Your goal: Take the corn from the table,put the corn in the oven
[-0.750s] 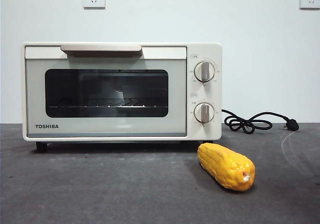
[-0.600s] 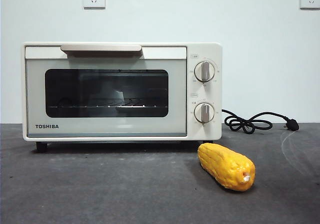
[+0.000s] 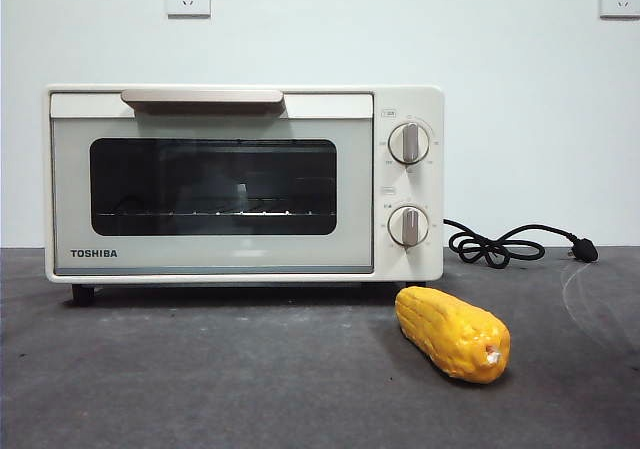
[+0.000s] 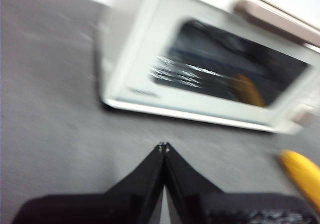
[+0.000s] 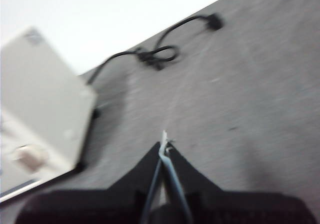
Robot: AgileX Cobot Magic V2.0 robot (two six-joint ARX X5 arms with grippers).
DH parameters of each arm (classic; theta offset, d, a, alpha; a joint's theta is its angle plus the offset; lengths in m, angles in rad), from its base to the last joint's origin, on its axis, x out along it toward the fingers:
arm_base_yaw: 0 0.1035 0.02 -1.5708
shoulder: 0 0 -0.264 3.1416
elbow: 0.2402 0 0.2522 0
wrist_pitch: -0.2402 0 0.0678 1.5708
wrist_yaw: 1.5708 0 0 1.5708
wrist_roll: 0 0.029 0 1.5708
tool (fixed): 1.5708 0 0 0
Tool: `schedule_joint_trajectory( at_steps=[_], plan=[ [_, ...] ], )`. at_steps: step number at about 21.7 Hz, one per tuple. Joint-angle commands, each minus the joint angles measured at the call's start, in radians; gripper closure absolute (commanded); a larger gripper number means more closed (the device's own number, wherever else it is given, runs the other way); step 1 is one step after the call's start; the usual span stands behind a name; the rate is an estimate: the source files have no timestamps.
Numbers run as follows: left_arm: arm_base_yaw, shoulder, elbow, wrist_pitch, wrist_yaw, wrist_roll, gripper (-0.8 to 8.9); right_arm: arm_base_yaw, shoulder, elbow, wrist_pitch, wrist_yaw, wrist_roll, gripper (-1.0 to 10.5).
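The yellow-orange corn lies on the dark grey table, in front of the oven's right end, pale stub end toward the camera. The cream TOSHIBA oven stands behind it with its door closed. No arm shows in the front view. My left gripper is shut and empty above the table in front of the oven; the corn shows at the edge of that view. My right gripper is shut and empty over bare table to the right of the oven.
The oven's black cord lies coiled on the table to the oven's right, its plug farther right; it also appears as the cord in the right wrist view. A white wall with two sockets stands behind.
The corn and the oven have not moved. Only the pale reflection in the oven's glass has faded.
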Motion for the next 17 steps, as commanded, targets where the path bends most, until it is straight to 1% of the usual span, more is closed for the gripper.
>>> schedule_joint_trajectory(
  at_steps=[1,3,5,7,10,12,13,15,17],
  plan=[
    [-0.003,0.03,-0.005,0.007,0.146,-0.041,8.17,0.0,0.002,-0.006,0.002,-0.113,0.04,9.5],
    [-0.003,0.061,-0.005,0.007,0.224,-0.041,8.18,0.0,0.008,-0.006,0.004,-0.203,0.039,9.5],
    [-0.003,0.094,-0.004,0.005,0.275,-0.041,8.18,0.0,0.014,-0.005,0.007,-0.285,0.026,9.5],
    [-0.003,0.127,-0.003,0.003,0.302,-0.042,8.18,0.0,0.014,-0.005,0.009,-0.331,0.005,9.5],
    [-0.003,0.178,-0.003,0.003,0.317,-0.042,8.18,0.0,0.014,-0.005,0.01,-0.346,0.012,9.5],
    [-0.004,0.209,0.0,0.003,0.33,-0.042,8.18,0.0,0.014,-0.005,0.01,-0.379,0.012,9.5],
    [-0.003,0.222,0.003,0.003,0.342,-0.043,8.19,0.0,0.014,-0.005,0.011,-0.407,0.012,9.5],
    [-0.004,0.253,0.019,0.003,0.372,-0.048,8.19,0.0,0.014,-0.005,0.02,-0.491,0.017,9.5],
    [-0.005,0.28,0.048,-0.001,0.402,-0.05,8.19,0.0,0.014,0.0,0.024,-0.554,0.039,9.5]
  ],
)
